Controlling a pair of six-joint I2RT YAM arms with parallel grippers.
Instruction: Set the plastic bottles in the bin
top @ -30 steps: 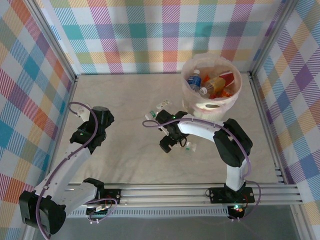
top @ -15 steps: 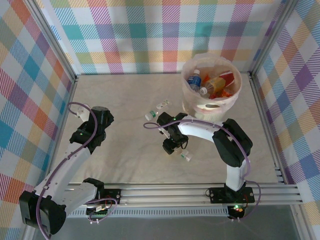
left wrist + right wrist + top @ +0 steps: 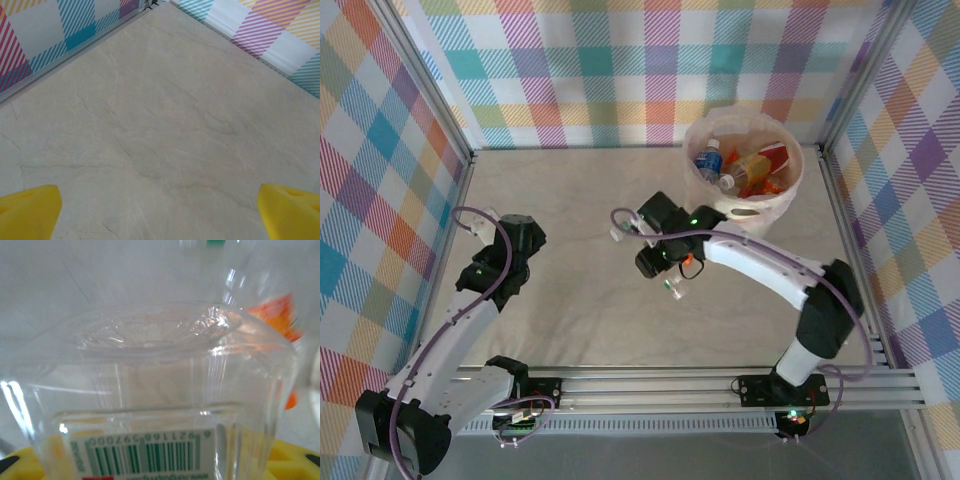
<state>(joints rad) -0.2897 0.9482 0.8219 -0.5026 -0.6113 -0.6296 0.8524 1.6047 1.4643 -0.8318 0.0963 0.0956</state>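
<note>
Your right claw [image 3: 658,263] is clamping a bottle [image 3: 150,405] near the bin's [image 3: 780,200] front-left | your left claw [image 3: 160,210] is hanging wide open over the table [image 3: 160,100] | more bottles [image 3: 745,168] are lying inside the bin

Glossy clr plastic bottle [image 3: 150,365], matt table [image 3: 160,125]

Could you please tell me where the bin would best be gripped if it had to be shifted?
By the oval handle cut-out in its near wall, approached from the arms' side, pinching the wall above the hole. The bin is round and far too wide to span.
</note>
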